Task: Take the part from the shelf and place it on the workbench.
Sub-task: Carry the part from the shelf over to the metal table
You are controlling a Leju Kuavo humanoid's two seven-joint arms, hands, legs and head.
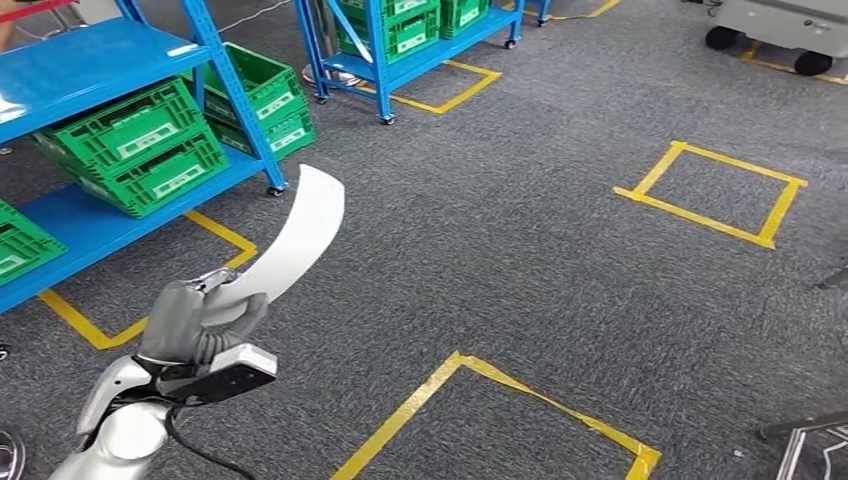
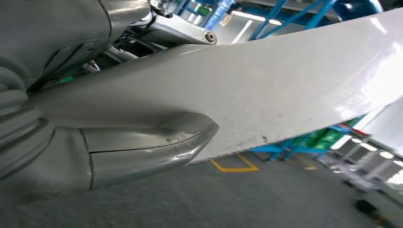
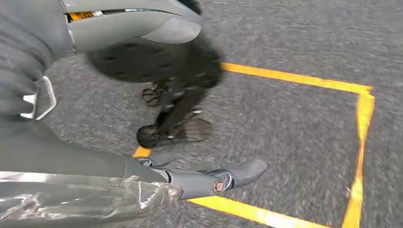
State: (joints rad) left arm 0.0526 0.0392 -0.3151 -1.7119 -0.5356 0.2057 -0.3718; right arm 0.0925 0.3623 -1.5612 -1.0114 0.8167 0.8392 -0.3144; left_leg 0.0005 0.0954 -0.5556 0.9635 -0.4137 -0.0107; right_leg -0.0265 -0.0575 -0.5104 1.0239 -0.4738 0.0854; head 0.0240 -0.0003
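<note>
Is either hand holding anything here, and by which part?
The left hand grips the curved white part by its lower end, its free end pointing up. The right hand holds nothing, fingers extended.

Grey carpeted floor (image 1: 520, 250) is carrying yellow tape squares (image 1: 712, 190) and two blue wheeled shelves (image 1: 95, 60). Green crates (image 1: 140, 150) are sitting tilted on the nearer shelf's lower board, with more green crates (image 1: 400, 30) resting in the farther shelf (image 1: 375, 70).

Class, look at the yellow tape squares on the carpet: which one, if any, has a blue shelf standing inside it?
None: the far square, top centre, only runs partly under a blue shelf. The other squares have none inside them.
</note>
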